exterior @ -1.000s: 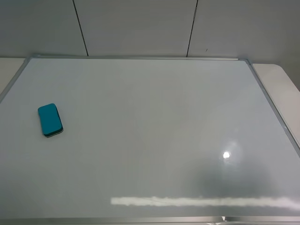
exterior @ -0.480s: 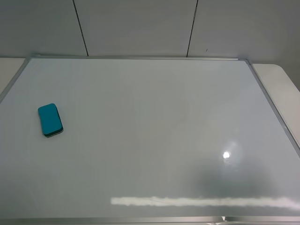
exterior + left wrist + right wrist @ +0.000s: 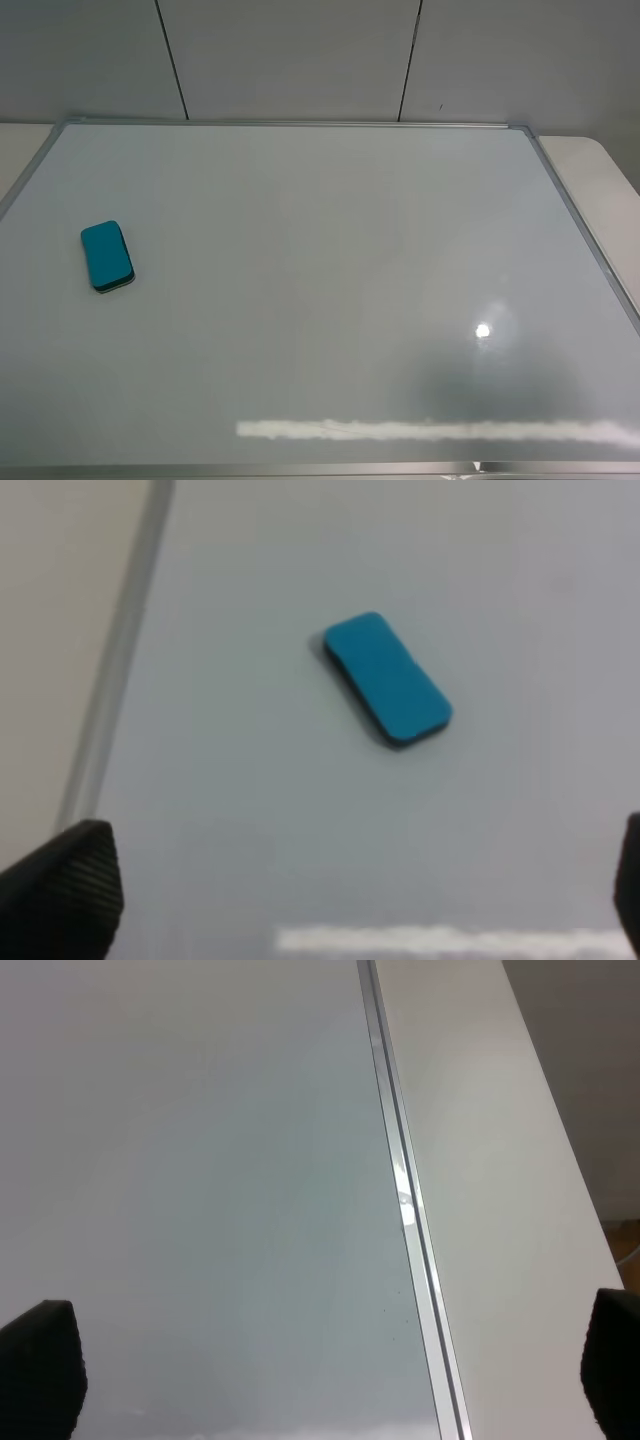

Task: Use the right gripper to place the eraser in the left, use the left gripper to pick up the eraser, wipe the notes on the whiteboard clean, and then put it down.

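Observation:
The teal-blue eraser [image 3: 107, 256] lies flat on the whiteboard [image 3: 330, 260] near its left edge. It also shows in the left wrist view [image 3: 388, 678], lying free on the board [image 3: 250, 810]. My left gripper [image 3: 345, 900] hangs above it, open and empty, with only its black fingertips [image 3: 62, 890] showing, set wide apart. My right gripper [image 3: 325, 1370] is open and empty over the board's right side [image 3: 200, 1160], fingertips [image 3: 40, 1360] wide apart. Neither gripper shows in the exterior high view. No marker notes show on the board.
The board's silver frame [image 3: 580, 215] runs along its right edge, and shows in the right wrist view [image 3: 400, 1180]. A pale tabletop [image 3: 600, 170] lies beyond it. A grey panelled wall [image 3: 300, 60] stands behind the board. Lamp glare [image 3: 483, 330] marks the front right.

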Action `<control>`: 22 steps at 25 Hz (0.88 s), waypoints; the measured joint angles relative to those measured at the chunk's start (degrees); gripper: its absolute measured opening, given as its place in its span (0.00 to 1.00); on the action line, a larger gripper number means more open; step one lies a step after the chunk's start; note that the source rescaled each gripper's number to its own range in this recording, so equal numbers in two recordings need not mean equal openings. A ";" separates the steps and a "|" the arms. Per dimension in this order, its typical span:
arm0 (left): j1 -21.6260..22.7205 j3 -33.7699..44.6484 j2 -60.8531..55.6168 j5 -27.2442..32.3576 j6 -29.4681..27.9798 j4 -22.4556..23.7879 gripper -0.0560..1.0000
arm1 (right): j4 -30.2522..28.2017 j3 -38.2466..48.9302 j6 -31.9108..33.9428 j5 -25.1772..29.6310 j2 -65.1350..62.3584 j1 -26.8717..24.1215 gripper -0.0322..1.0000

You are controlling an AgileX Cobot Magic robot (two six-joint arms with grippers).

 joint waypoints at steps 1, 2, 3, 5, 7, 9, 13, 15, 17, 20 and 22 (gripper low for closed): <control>0.00 0.73 0.00 -0.66 1.01 -1.03 1.00 | 0.00 0.00 0.00 0.00 0.00 0.00 1.00; 0.00 1.27 0.00 -1.17 1.69 -1.40 1.00 | 0.00 0.00 0.00 0.00 0.00 0.00 1.00; 0.00 1.56 0.00 -1.45 1.85 -1.54 1.00 | 0.00 0.00 0.00 0.00 0.00 0.00 1.00; 0.00 1.76 0.00 -1.71 1.85 -1.55 1.00 | 0.00 0.00 0.00 0.00 0.00 0.00 1.00; 0.00 1.76 0.00 -1.76 1.85 -1.44 1.00 | 0.00 0.00 0.00 0.00 0.00 0.00 1.00; 0.00 1.76 0.00 -1.86 1.85 -0.37 1.00 | 0.00 0.00 0.00 0.00 0.00 0.00 1.00; 0.00 1.76 0.00 -1.86 1.85 0.36 1.00 | 0.00 0.00 0.00 0.00 0.00 0.00 1.00; 0.00 1.76 0.00 -1.86 1.85 0.36 1.00 | 0.00 0.00 0.00 0.00 0.00 0.00 1.00; 0.00 1.76 0.00 -1.86 1.85 0.36 1.00 | 0.00 0.00 0.00 0.00 0.00 0.00 1.00; 0.00 1.76 0.00 -1.86 1.85 0.36 1.00 | 0.00 0.00 0.00 0.00 0.00 0.00 1.00; 0.00 1.76 0.00 -1.86 1.85 0.36 1.00 | 0.00 0.00 0.00 0.00 0.00 0.00 1.00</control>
